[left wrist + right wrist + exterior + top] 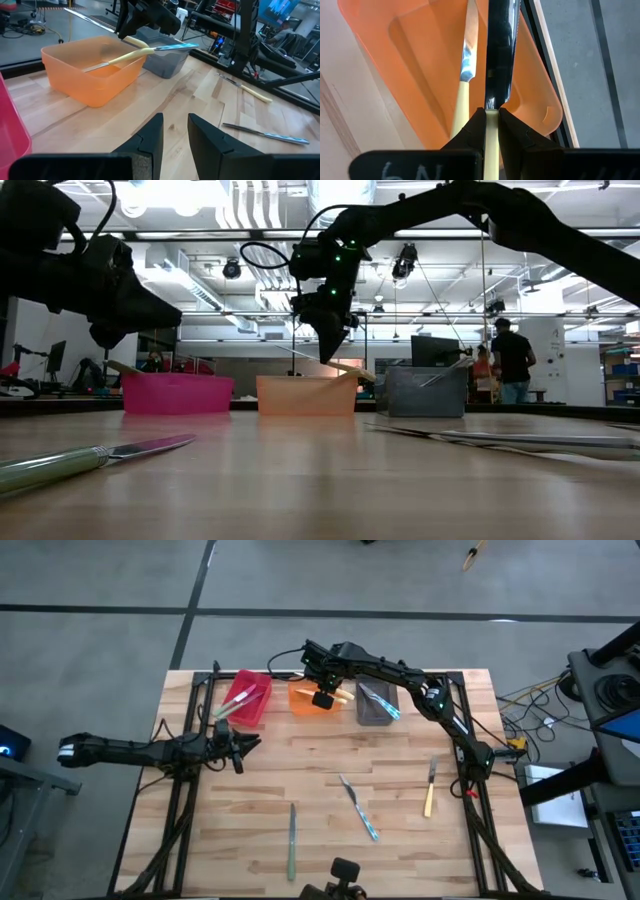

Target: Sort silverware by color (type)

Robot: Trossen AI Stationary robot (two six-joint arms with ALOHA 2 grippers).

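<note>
Clamping a yellow knife (491, 135) above the orange bin (310, 700), the right gripper (323, 698) risked dropping it across the rim if released tilted; the left gripper (175, 131), fingers apart, waited empty.

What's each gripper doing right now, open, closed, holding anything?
Left gripper: jaws partly open, empty, beside the red bin.
Right gripper: jaws shut on a pale yellow-handled utensil, over the orange bin.
</note>
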